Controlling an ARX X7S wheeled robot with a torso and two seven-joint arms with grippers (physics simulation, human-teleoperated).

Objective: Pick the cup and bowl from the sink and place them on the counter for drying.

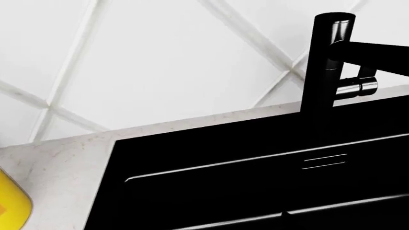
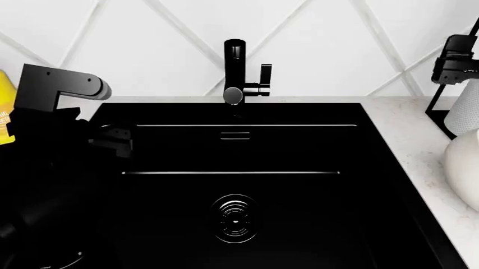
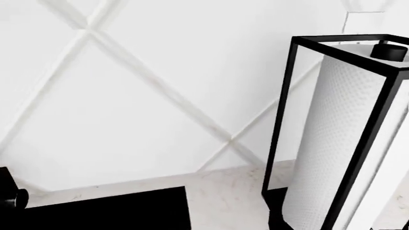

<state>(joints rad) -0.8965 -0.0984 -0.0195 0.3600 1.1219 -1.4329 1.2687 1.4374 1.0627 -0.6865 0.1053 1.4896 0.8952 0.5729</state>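
A: Starting at our left in the head view, what do we have?

B: A yellow bottle at the frame's edge on the counter, and in front of it our left arm, a black mass over the left side of the sink. We take the dark shape at its end to be the left gripper, but black on black we cannot tell whether its fingers are spread or closed.

A: And the middle?

B: The sink shows its ringed drain and bare floor; neither cup nor bowl lies in the part of the basin we can see. The black faucet stands upright behind it, against the white tiled wall.

A: To our right?

B: The counter runs along the basin's right rim. On it a glossy white rounded form sits at the frame's edge, the bowl, near a paper-towel roll in a black wire holder.

A: The cup?

B: We find it in none of the views. Nor the right gripper; its wrist view shows wall, counter and towel roll.
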